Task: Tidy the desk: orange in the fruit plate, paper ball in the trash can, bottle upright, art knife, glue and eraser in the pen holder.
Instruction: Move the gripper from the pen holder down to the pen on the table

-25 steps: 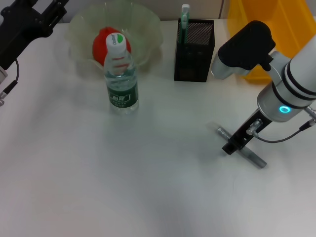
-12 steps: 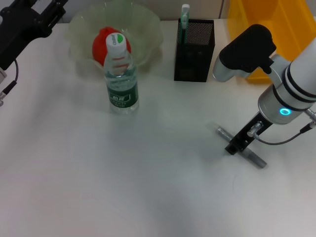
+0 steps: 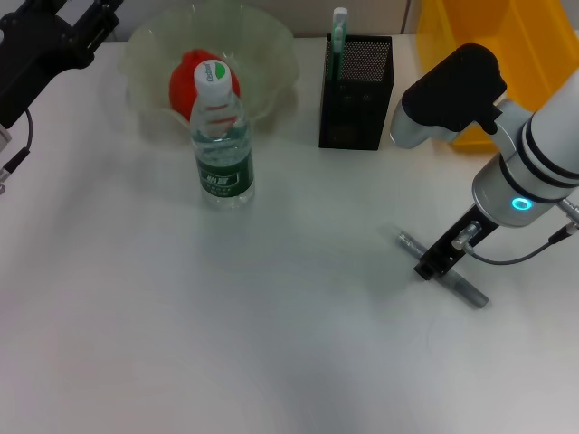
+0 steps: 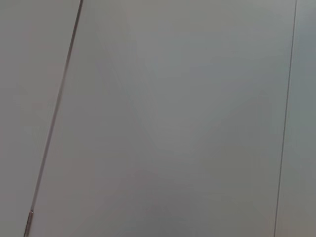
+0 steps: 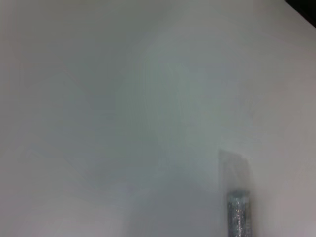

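Observation:
The grey art knife lies flat on the white desk at the right. My right gripper is down on its middle, set across it. The knife's glittery tip shows in the right wrist view. The orange rests in the clear fruit plate at the back. In front of the plate the bottle stands upright. A white and green stick pokes out of the black mesh pen holder. My left gripper is parked at the back left. Paper ball and eraser are out of view.
A yellow bin stands at the back right, behind my right arm. The left wrist view holds only a pale flat surface. Bare white desk spreads across the front and middle.
My right gripper has closed a little further over the art knife. The knife, bottle and left arm have stayed put.

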Motion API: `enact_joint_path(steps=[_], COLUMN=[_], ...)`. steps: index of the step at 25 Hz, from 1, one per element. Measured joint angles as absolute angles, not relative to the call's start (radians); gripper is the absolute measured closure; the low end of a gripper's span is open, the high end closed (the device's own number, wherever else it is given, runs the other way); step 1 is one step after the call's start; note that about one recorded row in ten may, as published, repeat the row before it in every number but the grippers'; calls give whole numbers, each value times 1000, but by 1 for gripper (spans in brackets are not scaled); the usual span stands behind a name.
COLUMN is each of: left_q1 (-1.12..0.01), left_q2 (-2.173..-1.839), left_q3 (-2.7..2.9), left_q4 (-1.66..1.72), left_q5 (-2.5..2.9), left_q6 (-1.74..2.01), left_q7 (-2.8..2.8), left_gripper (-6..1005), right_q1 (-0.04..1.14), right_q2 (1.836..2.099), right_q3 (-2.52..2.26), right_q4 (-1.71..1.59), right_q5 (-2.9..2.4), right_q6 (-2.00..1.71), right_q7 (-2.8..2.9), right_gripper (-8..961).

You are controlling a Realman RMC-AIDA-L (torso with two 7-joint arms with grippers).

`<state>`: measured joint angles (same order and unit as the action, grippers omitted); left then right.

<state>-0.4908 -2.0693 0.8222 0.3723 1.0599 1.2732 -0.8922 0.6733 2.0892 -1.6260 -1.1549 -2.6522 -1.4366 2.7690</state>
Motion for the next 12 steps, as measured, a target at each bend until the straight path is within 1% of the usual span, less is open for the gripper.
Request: enact_joint_path(steps=[3,12], left_q1=[-491,-491], left_q2=[-2068,-2068], left_q3=[822,822], left_q4=[373,373], left_q5=[1060,1060], left_q6=[1273,1271], left_q7=[-892,-887], left_gripper=[372,372], right_q1=[673,677], right_q2=[2089,2089], right_q3=[-1626,-1626], right_q4=[-1155,-1145], right_q5=[-2652,-2652], right_q6=[-1436,-1436], right_q7=[2769,2771], right_gripper=[682,730])
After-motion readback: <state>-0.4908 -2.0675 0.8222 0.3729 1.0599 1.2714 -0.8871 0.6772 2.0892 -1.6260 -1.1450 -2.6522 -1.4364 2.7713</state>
